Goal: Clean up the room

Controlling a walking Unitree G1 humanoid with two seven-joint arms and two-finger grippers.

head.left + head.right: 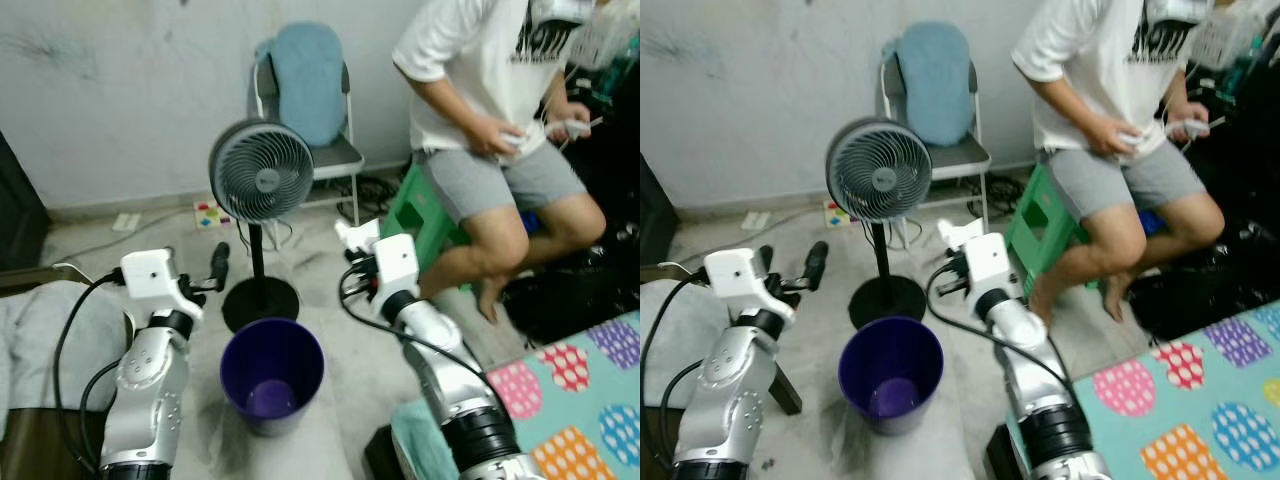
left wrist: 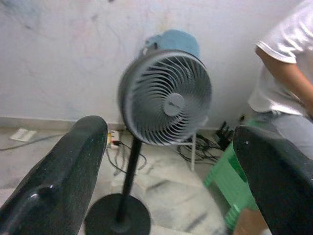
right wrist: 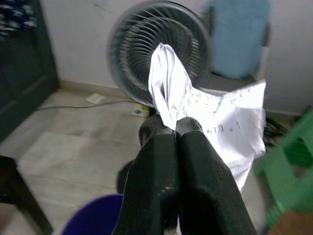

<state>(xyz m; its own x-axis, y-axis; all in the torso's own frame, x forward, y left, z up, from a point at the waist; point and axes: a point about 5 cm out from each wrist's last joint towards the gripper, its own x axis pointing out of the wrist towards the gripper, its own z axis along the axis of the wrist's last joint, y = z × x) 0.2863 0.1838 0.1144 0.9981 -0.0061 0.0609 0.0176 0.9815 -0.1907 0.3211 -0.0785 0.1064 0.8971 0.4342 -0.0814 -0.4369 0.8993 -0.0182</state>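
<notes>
A purple bin [image 1: 272,372] stands on the floor between my two arms, and inside I see only its purple bottom. My right gripper [image 1: 356,266] is raised above and to the right of the bin, shut on a crumpled white paper [image 1: 357,236]. In the right wrist view the paper [image 3: 215,112] sticks out past the closed fingertips [image 3: 166,132], with the bin's rim [image 3: 93,215] below. My left gripper [image 1: 212,272] is held up left of the bin, open and holding nothing. Its fingers [image 2: 73,166] stand wide apart in the left wrist view.
A grey standing fan [image 1: 262,170] stands just behind the bin. A folding chair with a blue cloth [image 1: 305,80] is by the wall. A person [image 1: 490,120] sits on a green stool [image 1: 425,215] at right. A polka-dot bed cover [image 1: 580,400] lies at lower right, grey cloth [image 1: 40,340] at left.
</notes>
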